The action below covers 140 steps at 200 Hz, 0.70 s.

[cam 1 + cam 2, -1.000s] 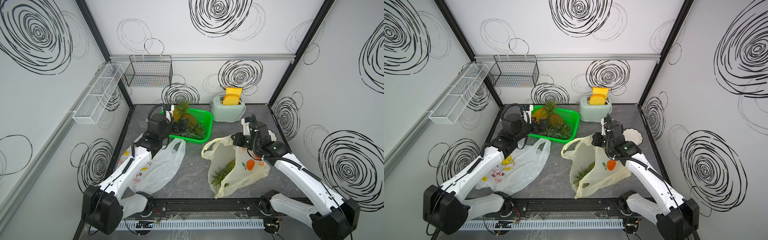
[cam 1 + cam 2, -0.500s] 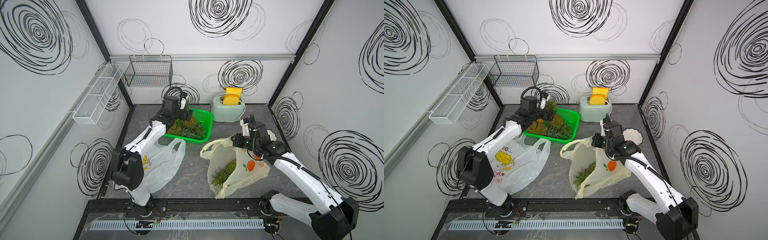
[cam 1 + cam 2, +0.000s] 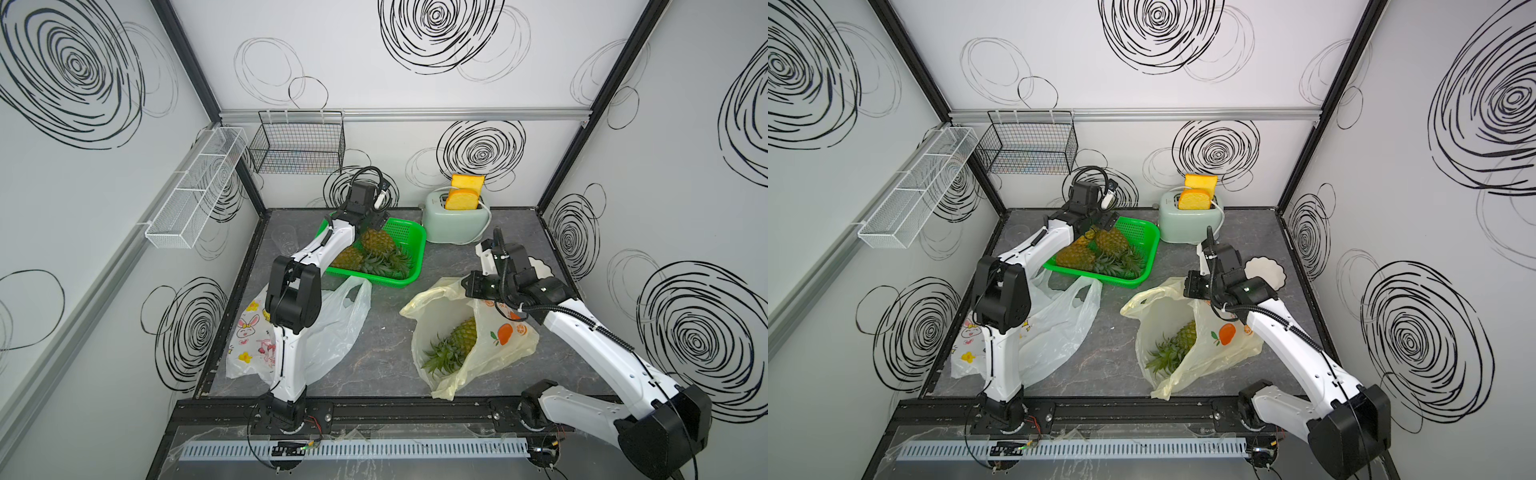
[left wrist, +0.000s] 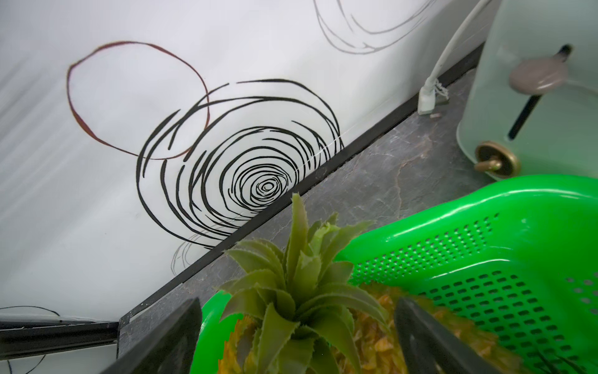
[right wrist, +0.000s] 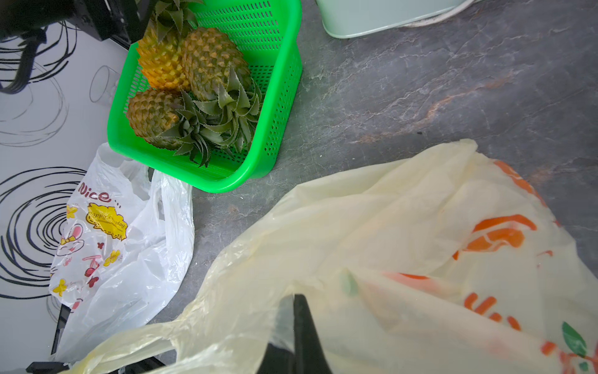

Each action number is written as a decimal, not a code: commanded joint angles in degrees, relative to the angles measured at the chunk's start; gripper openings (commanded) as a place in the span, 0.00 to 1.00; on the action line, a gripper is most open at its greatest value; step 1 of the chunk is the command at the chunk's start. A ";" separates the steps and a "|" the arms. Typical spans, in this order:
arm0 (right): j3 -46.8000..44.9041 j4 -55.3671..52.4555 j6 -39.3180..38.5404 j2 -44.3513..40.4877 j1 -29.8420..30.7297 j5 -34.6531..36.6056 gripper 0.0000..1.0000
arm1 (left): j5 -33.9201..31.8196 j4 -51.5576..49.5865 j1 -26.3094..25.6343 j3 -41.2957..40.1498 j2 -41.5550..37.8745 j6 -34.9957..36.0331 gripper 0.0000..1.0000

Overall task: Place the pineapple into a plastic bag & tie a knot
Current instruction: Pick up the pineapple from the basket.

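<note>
Plastic bag (image 3: 511, 353), thin, slippery yellowish film with orange prints, lies at four o'clock; green basket (image 3: 374, 280) sits at twelve. Spiky pineapple (image 3: 463, 336) lies inside the bag. Your right gripper (image 3: 471, 286) is pinched shut on its rim; take the handles next. Your left gripper (image 3: 371, 222) gapes empty over the basket.

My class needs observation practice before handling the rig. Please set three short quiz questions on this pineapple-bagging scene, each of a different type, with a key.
1. True or false: the yellow bag already holds a pineapple.
2. How many pineapples lie in the green basket? A one, B three, C five.
3. Which gripper hangs open above the basket's fruit?

Key: 1 true; 2 B; 3 the left gripper.
</note>
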 commanded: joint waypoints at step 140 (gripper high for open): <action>4.25 -1.98 -3.16 2.05 -0.94 -0.28 0.00 | -8.47 -0.17 1.77 19.17 18.02 -1.82 0.79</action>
